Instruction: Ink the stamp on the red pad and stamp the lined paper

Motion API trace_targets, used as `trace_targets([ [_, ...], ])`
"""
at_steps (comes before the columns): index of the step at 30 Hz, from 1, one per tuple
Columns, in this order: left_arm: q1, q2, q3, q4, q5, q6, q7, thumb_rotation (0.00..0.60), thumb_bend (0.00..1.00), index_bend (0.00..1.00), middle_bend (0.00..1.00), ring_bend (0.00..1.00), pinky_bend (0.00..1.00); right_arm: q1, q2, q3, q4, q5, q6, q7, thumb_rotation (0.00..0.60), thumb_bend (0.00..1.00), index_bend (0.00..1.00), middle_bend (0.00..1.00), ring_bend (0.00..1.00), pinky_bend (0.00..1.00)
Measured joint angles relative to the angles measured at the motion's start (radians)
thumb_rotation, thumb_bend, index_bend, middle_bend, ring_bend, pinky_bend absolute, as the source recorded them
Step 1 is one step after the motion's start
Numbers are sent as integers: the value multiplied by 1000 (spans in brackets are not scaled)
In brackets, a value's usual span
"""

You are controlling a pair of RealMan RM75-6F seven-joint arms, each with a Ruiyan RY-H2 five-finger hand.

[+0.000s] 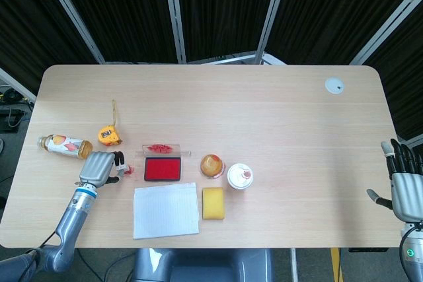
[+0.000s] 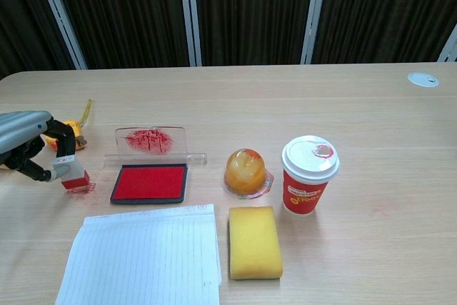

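My left hand (image 1: 99, 169) (image 2: 25, 146) pinches a small stamp (image 2: 71, 173) with a white grip and red base, held tilted just above a red ink smudge on the table, left of the red ink pad (image 1: 162, 169) (image 2: 150, 183). The pad's clear lid (image 2: 151, 141) stands open behind it, smeared red. The lined paper (image 1: 166, 210) (image 2: 143, 258) lies in front of the pad at the table's near edge. My right hand (image 1: 402, 181) hangs open off the table's right edge, fingers spread, far from everything.
A yellow tape measure (image 1: 109, 135) and a lying bottle (image 1: 65, 145) sit behind my left hand. Right of the pad are an orange jelly cup (image 2: 246, 171), a red paper cup (image 2: 308, 174) and a yellow sponge (image 2: 254, 241). A white disc (image 1: 334, 85) lies far right.
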Motion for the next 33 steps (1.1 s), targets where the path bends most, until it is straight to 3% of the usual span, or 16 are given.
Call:
trace_targets([
  [8,-50,71,-24,-124,51,-26,-44,600,367,535,533,842,894,3,1,7,-3,15,-4,-3,600,0,0,0,0,0],
  [15,-120,77,-55,-153,53,-97,-52,600,366,543,541,841,894,5,3,15,-9,32,-9,-11,600,0,0,0,0,0],
  [23,-201,19,-67,-63,24,-207,-83,600,368,545,544,841,894,8,-3,17,-10,58,-19,-41,600,0,0,0,0,0],
  [33,-251,-59,-55,32,23,-223,-80,600,369,547,546,841,894,8,1,29,2,88,-27,-28,600,0,0,0,0,0],
])
